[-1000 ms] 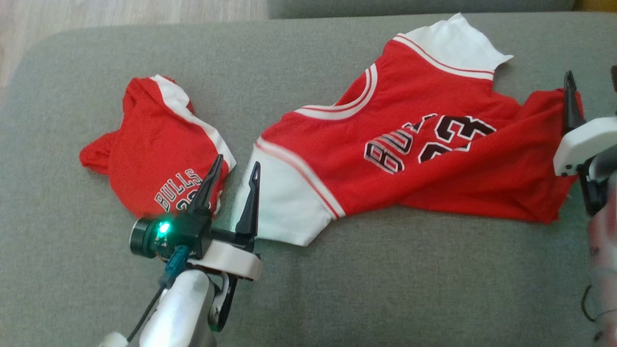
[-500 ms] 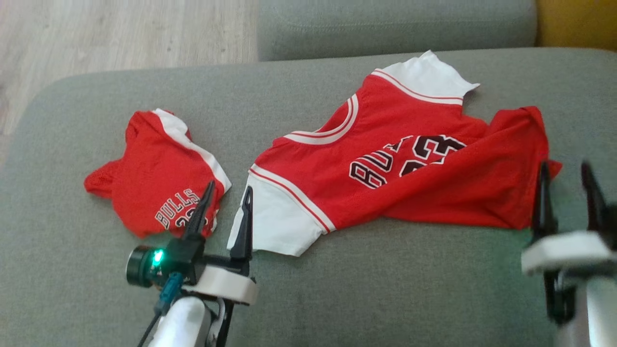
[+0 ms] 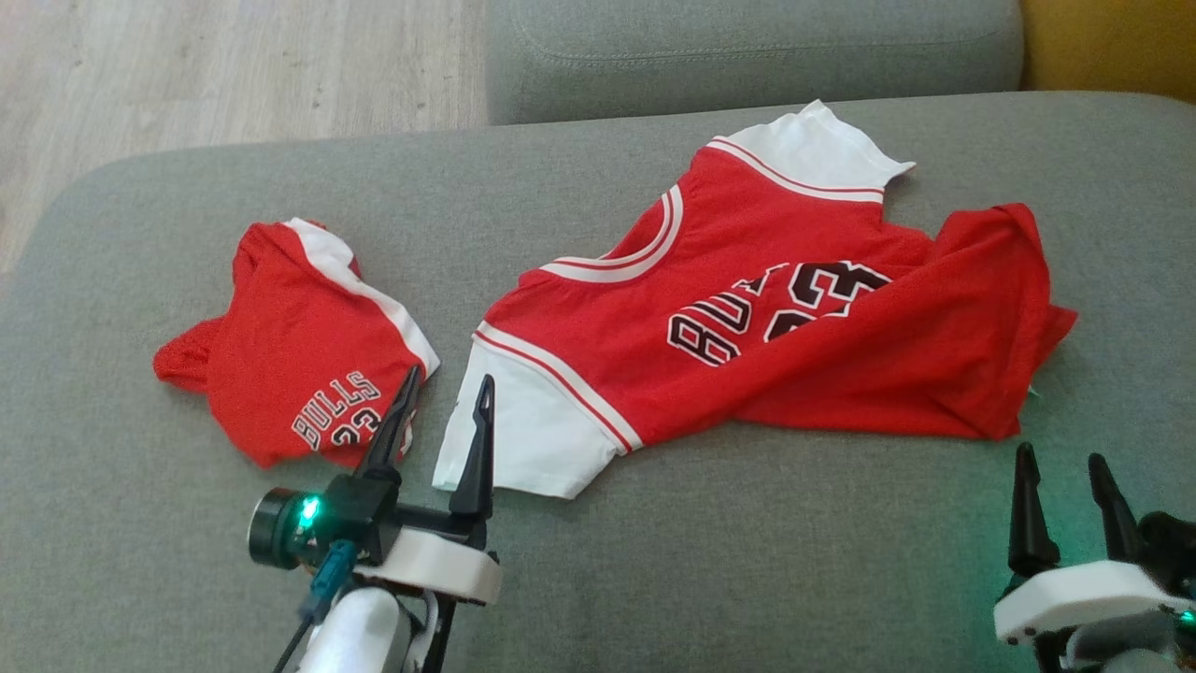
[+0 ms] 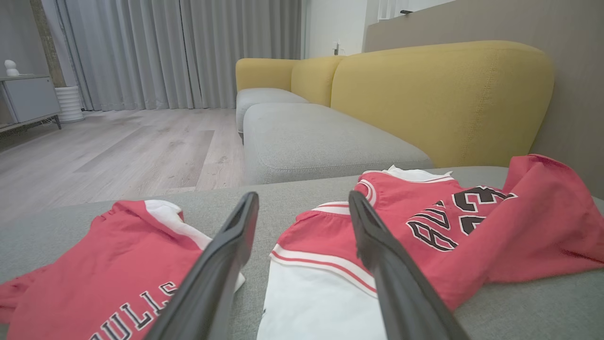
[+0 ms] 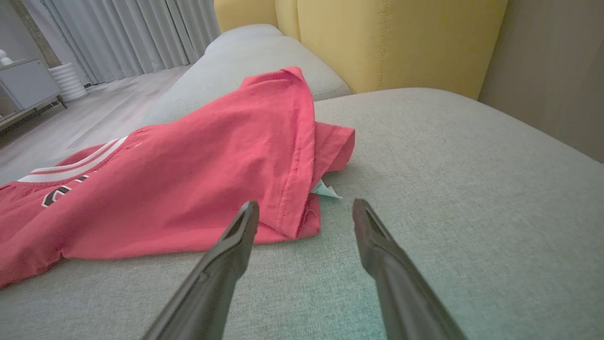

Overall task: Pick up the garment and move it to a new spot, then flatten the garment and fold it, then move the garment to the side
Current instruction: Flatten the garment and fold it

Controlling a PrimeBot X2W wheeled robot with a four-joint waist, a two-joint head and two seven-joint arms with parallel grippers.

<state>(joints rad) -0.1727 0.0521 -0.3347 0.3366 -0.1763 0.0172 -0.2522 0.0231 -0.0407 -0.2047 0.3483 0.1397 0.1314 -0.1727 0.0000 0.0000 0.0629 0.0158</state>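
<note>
Peeking from under the jersey (image 5: pixel 188 165) is a label (image 5: pixel 326 190).

I see the large red-and-white jersey (image 3: pixel 794 318) as thin matt cloth, softly creased; the grey sofa cushion (image 3: pixel 747 561) looks like coarse woven fabric; the pale plank floor (image 3: pixel 234 65) reads as smooth wood.

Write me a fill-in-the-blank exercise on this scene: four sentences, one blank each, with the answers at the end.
1. The jersey bears the number ____.
2. In the head view, the smaller red garment lies to the jersey's ____.
3. The left gripper and the right gripper hold nothing, and both have their jaws ____.
4. In the left wrist view, the backrest behind the jersey is coloured ____.

Missing words: 23; left; open; yellow.
</note>
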